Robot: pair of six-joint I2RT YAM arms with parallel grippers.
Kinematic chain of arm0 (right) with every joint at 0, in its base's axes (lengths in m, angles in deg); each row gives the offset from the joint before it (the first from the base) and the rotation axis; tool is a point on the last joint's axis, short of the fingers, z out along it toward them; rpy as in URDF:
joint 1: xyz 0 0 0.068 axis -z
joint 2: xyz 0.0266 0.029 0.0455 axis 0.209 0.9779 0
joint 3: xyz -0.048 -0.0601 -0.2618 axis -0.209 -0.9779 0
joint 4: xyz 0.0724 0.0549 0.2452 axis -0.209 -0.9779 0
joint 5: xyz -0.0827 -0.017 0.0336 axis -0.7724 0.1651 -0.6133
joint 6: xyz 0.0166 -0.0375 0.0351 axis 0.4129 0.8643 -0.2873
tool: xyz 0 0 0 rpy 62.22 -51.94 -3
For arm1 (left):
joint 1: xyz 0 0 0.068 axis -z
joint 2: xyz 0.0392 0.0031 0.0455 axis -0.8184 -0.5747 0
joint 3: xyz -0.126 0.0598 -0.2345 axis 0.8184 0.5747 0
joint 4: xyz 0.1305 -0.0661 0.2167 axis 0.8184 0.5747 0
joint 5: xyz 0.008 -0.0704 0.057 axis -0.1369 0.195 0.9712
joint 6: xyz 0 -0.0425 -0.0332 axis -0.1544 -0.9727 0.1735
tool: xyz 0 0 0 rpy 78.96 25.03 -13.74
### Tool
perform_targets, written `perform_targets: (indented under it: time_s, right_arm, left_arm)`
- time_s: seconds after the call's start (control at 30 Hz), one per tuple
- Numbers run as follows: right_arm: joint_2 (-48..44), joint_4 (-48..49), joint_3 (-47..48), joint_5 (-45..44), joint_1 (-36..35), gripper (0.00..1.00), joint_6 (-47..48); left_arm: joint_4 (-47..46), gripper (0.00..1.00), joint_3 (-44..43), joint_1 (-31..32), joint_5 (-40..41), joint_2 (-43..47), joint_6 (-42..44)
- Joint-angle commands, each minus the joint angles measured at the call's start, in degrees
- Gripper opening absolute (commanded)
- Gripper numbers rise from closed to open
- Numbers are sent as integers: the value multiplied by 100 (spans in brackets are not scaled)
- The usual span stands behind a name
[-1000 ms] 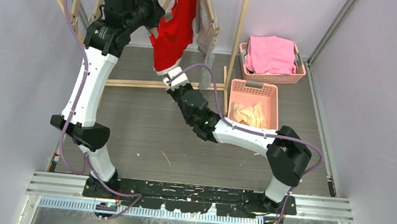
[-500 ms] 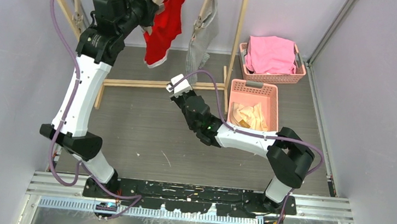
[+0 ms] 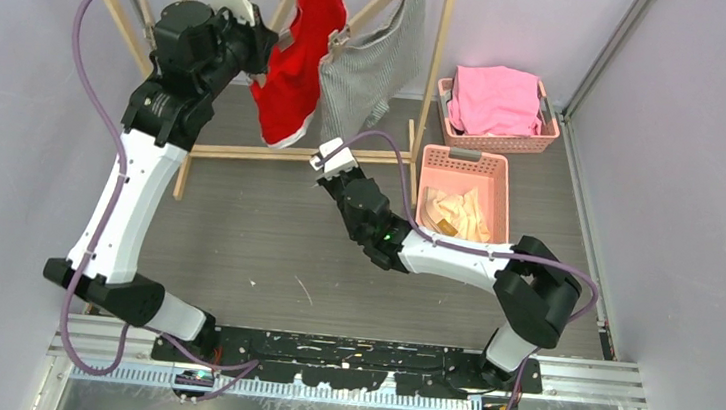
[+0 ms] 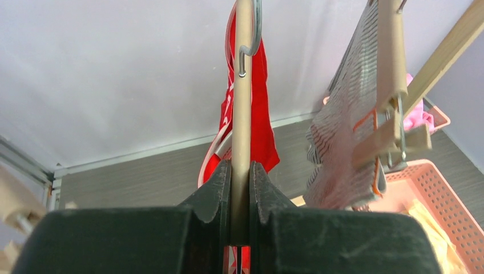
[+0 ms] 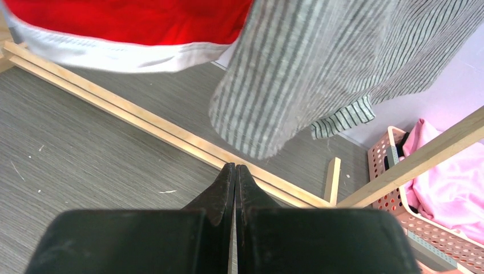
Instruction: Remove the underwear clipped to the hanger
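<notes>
Nearest the arm bases, the right gripper point(image 5: 234, 171) is hovering low over the grey wood-grain floor point(image 3: 255, 245). Its two black fingers are pressing together with nothing between them. It is pointing toward the bottom rail of the pale wooden drying rack point(image 3: 263, 153), and the hanging hems are dangling ahead of it, apart from its fingertips. To its right, a pink perforated plastic basket point(image 3: 492, 159) is standing on the floor. The cream cloth underwear point(image 3: 454, 212) is lying crumpled inside it, off the hangers.

Farther back and higher, the left gripper point(image 4: 241, 171) is clamping its black fingers on the bar of a light wooden hanger with a metal hook point(image 4: 243, 85). The red underwear with white trim point(image 3: 297, 68) is hanging from that hanger, draping down just beyond the fingers. The views are not showing whether a clip is holding it. Just to the right, the grey-and-white fine-striped underwear point(image 3: 367, 65) is hanging from a second wooden hanger point(image 4: 391, 51), where a wooden clip with a metal spring point(image 4: 394, 137) is pinching its edge. The red and striped pieces are hanging side by side, their edges overlapping in the top view.

Farthest away, by the back wall, a second pink basket point(image 3: 506, 141) is holding a bright pink cloth point(image 3: 495, 99).
</notes>
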Motion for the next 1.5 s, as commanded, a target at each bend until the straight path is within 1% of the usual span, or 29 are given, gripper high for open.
perform_targets:
  time_s: [0.0, 0.17, 0.23, 0.33, 0.43, 0.53, 0.57, 0.67, 0.73, 0.8, 0.87, 0.93, 1.0, 1.07, 1.1, 1.17, 1.2, 1.27, 1.37, 1.47]
  right_arm:
    - [-401, 433, -44, -143, -31, 1, -9]
    - [-433, 452, -122, -175, -31, 1, -125]
    - [-495, 417, -161, -214, -31, 1, -153]
    - [-686, 261, -255, -297, -25, 1, -232]
    - [-977, -109, -366, -360, -30, 1, -495]
    - [-1295, -537, -534, -296, -30, 2, -882]
    - [-1391, -668, -598, -221, -29, 4, -950]
    - [-1685, -1173, -716, 81, -23, 14, -1154]
    - [-1864, -1590, -705, 429, -11, 28, -1221]
    - [-2022, -2041, -604, 781, 4, 37, -1262]
    - [-2197, -2427, -502, 1082, 47, 42, -1300]
    - [-2399, -2614, -501, 1413, 157, 47, -1371]
    - [-2628, -2763, -521, 1873, 388, 48, -1560]
    - [-2877, -2839, -546, 2669, 687, 50, -1743]
    - [-2985, -2841, -569, 3058, 847, 54, -1827]
    - [-3187, -2835, -584, 3897, 1193, 56, -1908]
    - [-3284, -2808, -598, 4281, 1365, 59, -1902]
    - [-3449, -2672, -616, 4880, 1665, 69, -1922]
    - [-3476, -2528, -462, 6041, 2192, 84, -2154]
    - [-3146, -2174, -181, 7542, 2751, 88, -2763]
  left_arm:
    - [-727, 0, 571, 13, 4, 675, 66]
    - [-299, 0, 1375, 11, 56, 1150, 48]
    - [-110, 0, 1802, 11, 44, 1670, 4]
    - [291, 0, 2436, 10, 302, 2390, 22]
    - [826, 0, 2950, 9, 458, 3102, 58]
    - [1297, 0, 3451, 9, 355, 3726, 79]
    - [1459, 0, 3585, 12, 287, 3901, 108]
    - [2009, 0, 3904, 9, -33, 4366, 271]
    - [2362, 2, 4028, 12, -401, 4546, 394]
    - [2683, 1, 4077, 10, -808, 4685, 443]
    - [2828, 0, 4191, 11, -1227, 4882, 416]
    - [2733, 0, 4350, 11, -1609, 5115, 362]
    - [2671, 0, 4447, 6, -1847, 5295, 311]
    - [2712, 0, 4440, 9, -2075, 5372, 293]
    - [2739, 0, 4420, 12, -2197, 5381, 282]
    - [2725, 0, 4417, 11, -2459, 5388, 288]
    - [2698, 0, 4449, 10, -2608, 5378, 288]
    - [2610, 0, 4504, 12, -2877, 5360, 288]
    - [2470, 0, 4565, 9, -3206, 5324, 306]
    - [2321, 0, 4578, 12, -3568, 5320, 314]
